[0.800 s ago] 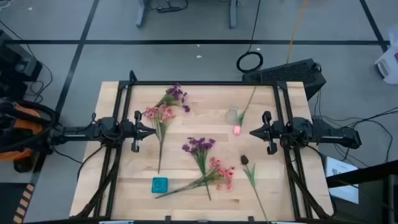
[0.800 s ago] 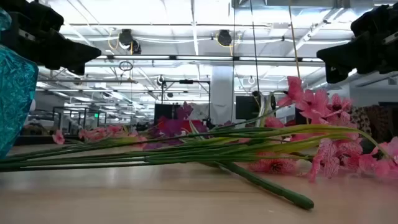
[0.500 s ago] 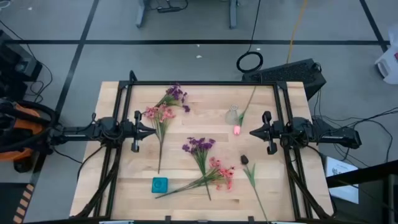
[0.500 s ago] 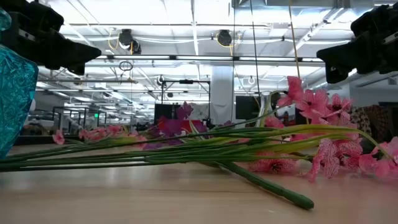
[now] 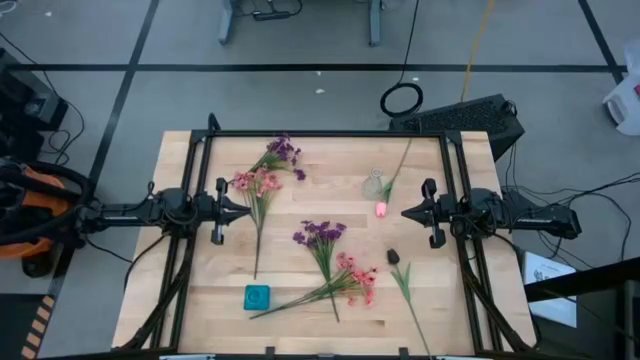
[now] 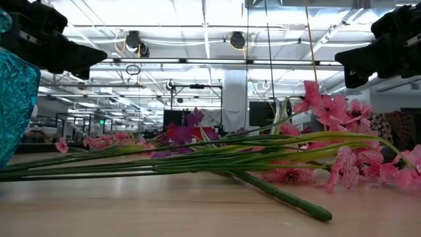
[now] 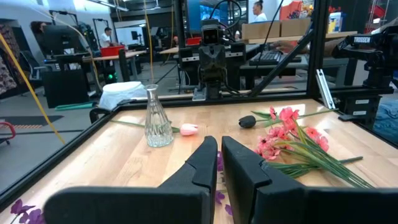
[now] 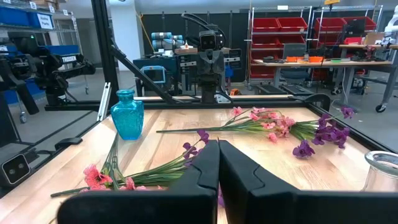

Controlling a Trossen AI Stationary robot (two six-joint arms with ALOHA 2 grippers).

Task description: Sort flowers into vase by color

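Note:
Several flowers lie flat on the wooden table: a purple spray (image 5: 281, 151) and a pink spray (image 5: 256, 183) at the far left, a purple spray (image 5: 320, 233) and a pink spray (image 5: 355, 280) in the middle, a pink bud (image 5: 381, 209) and a dark bud (image 5: 394, 257) toward the right. A clear glass vase (image 5: 374, 185) stands by the pink bud, and a blue vase (image 5: 257, 296) stands near the front edge. My left gripper (image 5: 245, 211) hovers shut at mid-left beside the pink spray. My right gripper (image 5: 405, 213) hovers shut at mid-right, next to the pink bud.
A black metal frame (image 5: 320, 134) runs around the table's far and side edges. Bare wood lies between the two grippers and along the far edge. Beyond the table are workbenches, red shelving (image 8: 283, 31) and people (image 7: 256, 9).

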